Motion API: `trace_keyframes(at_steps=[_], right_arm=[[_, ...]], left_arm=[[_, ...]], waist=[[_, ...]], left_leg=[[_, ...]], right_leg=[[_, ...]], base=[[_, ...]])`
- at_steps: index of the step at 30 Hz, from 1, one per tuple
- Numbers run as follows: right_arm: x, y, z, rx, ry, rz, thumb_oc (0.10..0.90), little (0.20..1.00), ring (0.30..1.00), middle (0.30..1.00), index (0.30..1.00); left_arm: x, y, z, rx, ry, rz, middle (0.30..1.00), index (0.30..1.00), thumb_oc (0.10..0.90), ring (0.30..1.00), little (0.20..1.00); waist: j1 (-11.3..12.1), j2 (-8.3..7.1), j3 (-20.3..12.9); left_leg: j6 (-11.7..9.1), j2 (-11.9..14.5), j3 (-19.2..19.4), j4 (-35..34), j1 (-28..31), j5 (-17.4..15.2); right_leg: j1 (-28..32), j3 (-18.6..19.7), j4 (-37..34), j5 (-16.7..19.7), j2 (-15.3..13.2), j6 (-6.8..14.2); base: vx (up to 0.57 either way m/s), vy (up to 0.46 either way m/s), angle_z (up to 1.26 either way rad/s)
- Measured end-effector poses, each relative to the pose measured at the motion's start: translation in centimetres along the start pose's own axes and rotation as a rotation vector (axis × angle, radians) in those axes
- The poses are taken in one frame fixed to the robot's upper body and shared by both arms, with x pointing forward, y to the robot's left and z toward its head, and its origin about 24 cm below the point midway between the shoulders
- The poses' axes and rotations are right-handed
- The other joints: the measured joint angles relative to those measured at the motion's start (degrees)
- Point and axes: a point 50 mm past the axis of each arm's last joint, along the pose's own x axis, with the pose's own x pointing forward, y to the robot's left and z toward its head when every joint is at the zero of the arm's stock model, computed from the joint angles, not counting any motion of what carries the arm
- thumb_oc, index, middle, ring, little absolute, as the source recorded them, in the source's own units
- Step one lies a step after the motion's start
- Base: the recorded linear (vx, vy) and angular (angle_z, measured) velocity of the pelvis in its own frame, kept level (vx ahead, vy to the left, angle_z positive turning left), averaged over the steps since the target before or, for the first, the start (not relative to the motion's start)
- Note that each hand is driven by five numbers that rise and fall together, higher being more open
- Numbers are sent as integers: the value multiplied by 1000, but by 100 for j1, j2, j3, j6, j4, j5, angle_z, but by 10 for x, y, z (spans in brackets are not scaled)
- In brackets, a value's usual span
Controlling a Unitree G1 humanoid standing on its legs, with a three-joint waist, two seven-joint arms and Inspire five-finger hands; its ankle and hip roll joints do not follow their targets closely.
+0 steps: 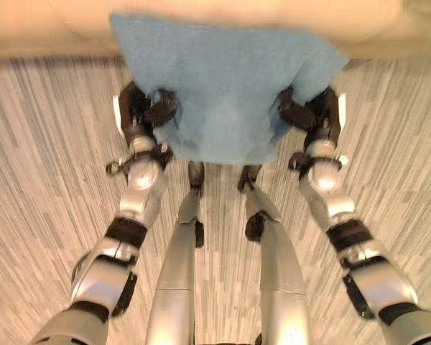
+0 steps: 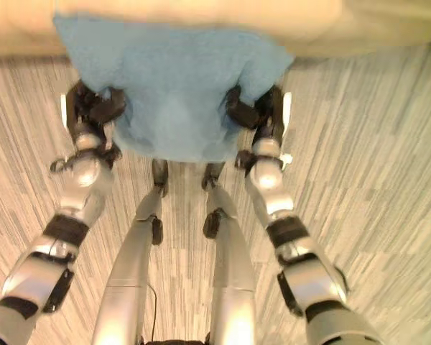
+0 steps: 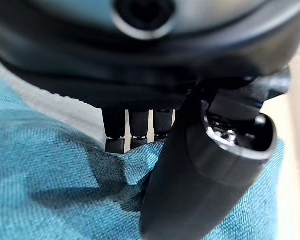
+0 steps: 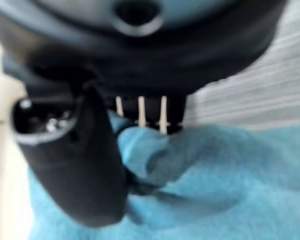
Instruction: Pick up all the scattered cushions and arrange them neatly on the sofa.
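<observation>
A blue cushion (image 1: 226,86) hangs in front of me, held up between both hands above the floor, with its far edge against the beige sofa (image 1: 50,29). My left hand (image 1: 145,109) grips its left side, thumb on top and fingers underneath; the left wrist view shows the thumb (image 3: 200,175) pressed into the blue cloth (image 3: 45,185). My right hand (image 1: 310,113) pinches the cushion's right side the same way; in the right wrist view the thumb (image 4: 75,165) and the fingers behind bunch the cloth (image 4: 200,185).
The beige sofa's front edge (image 2: 201,18) runs across the far side of the scene. Pale striped carpet (image 1: 43,187) covers the floor on both sides of me.
</observation>
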Motion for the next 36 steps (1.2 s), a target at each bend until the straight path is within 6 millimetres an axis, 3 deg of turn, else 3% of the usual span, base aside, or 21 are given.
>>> trace_keyframes(at_steps=[4, 7, 9, 10, 11, 15, 17, 19, 21, 22, 23, 24, 26, 30, 33, 36], right_arm=[[-20, -7, -7, 63, 15, -15, 400, 300, 300, 300, 300], [-60, -19, -38, 54, 141, -18, 400, 300, 300, 300, 300], [-79, -26, -45, 33, 169, -4, 400, 300, 300, 300, 300], [-79, -27, -45, 32, 169, -3, 400, 300, 300, 300, 300], [-80, -33, -44, 15, 164, 8, 400, 300, 300, 300, 300], [-93, -51, -49, -27, 202, 5, 400, 300, 300, 300, 300], [-101, -53, -51, -34, 221, 24, 400, 300, 300, 300, 300], [-107, -58, -52, -59, 227, 30, 400, 300, 300, 300, 300], [-111, -64, -52, -75, 232, 22, 400, 300, 300, 300, 300], [-120, -75, -53, -97, 246, -6, 400, 300, 300, 300, 300], [-125, -79, -56, -102, 268, -19, 400, 300, 300, 300, 300], [-126, -78, -58, -105, 285, -18, 400, 300, 300, 300, 300], [-129, -79, -60, -116, 305, -6, 400, 300, 300, 300, 300], [-148, -73, -74, -88, 389, -7, 400, 300, 300, 300, 300], [-151, -68, -77, -73, 410, 3, 400, 300, 300, 300, 300], [-150, -60, -77, -54, 405, 24, 400, 300, 300, 300, 300]], left_arm=[[-18, 3, 0, -22, -19, -42, 300, 300, 400, 300, 300], [-50, 22, -37, -4, 116, -32, 300, 300, 400, 300, 300], [-69, 33, -52, 10, 171, -26, 300, 300, 400, 300, 300], [-69, 33, -52, 11, 172, -26, 300, 300, 400, 300, 300], [-76, 40, -53, 36, 186, -61, 300, 300, 400, 300, 300], [-93, 51, -63, 75, 238, -115, 300, 300, 400, 300, 300], [-104, 59, -68, 75, 267, -105, 300, 300, 400, 300, 300], [-111, 59, -72, 62, 289, -111, 300, 300, 400, 300, 300], [-118, 59, -77, 47, 313, -112, 300, 300, 400, 300, 300], [-122, 53, -81, 30, 334, -118, 300, 300, 400, 300, 300], [-126, 52, -85, 25, 351, -125, 300, 300, 400, 300, 300], [-131, 53, -87, 29, 367, -125, 300, 300, 400, 300, 300], [-140, 59, -92, 38, 403, -107, 300, 300, 400, 300, 300], [-149, 78, -96, 97, 459, -104, 300, 300, 400, 300, 300], [-150, 85, -96, 138, 474, -109, 300, 300, 400, 300, 300], [-143, 93, -89, 179, 442, -114, 300, 300, 400, 300, 300]], waist=[[0, -7, 30], [-3, 0, 69], [-23, 36, -73], [-24, 36, -73], [-13, 42, -100], [13, 163, -53], [79, 184, -111], [120, 307, -236], [181, 367, -412], [138, 385, -428], [127, 373, -433], [124, 366, -459], [117, 503, -551], [101, 116, -809], [101, 61, -806], [124, 30, -831]], left_leg=[[-70, 1, -7, -356, 773, 95], [-164, 77, -111, -1040, 2227, 188], [-175, 143, -170, -1319, 2771, 192], [-175, 144, -171, -1326, 2787, 192], [-211, 197, -229, -1512, 3286, 216], [-279, 231, -342, -1596, 4212, 256], [-408, 275, -364, -1602, 4673, 158], [-471, 330, -353, -1656, 4982, 48], [-425, 319, -353, -1559, 4927, 20], [-457, 343, 248, -1304, 4813, -133], [-367, 428, 672, -1153, 4804, -177], [-342, 491, 652, -1198, 4850, -160], [-275, 638, 614, -1423, 5077, -83], [-31, 321, 695, -1735, 5420, -100], [-5, 169, 778, -1811, 5711, -84], [78, 88, 768, -1836, 5762, -133]], right_leg=[[695, -43, -183, 27, 30, -32], [2055, -211, -644, 19, 162, -42], [2602, -288, -858, -71, 239, 41], [2620, -290, -861, -74, 240, 45], [3107, -347, -980, -111, 312, 58], [4279, -651, -1263, -252, 351, 16], [4872, -741, -1431, -379, 419, 51], [5327, -985, -1529, -486, 467, 19], [5454, -1179, -1503, -560, 427, 37], [5631, -1479, -1485, -552, 221, -48], [5739, -1502, -1521, -584, 171, -41], [5782, -1467, -1498, -604, 128, 11], [5823, -1403, -1297, -742, 151, 192], [5829, -1203, -1103, -750, -200, 442], [5820, -976, -676, -728, -461, 513], [5662, -561, -325, -672, -518, 606]], base=[[-11, -129, 2], [-42, -99, 0], [75, -121, 3], [164, -200, 7], [135, -160, 10], [128, -117, 35], [129, -62, 33], [90, -18, 59], [94, 130, 76], [101, 180, 100], [189, 191, 73], [170, 155, 0], [136, 155, -24], [112, 246, -16], [32, 177, -8], [44, 101, 0]])
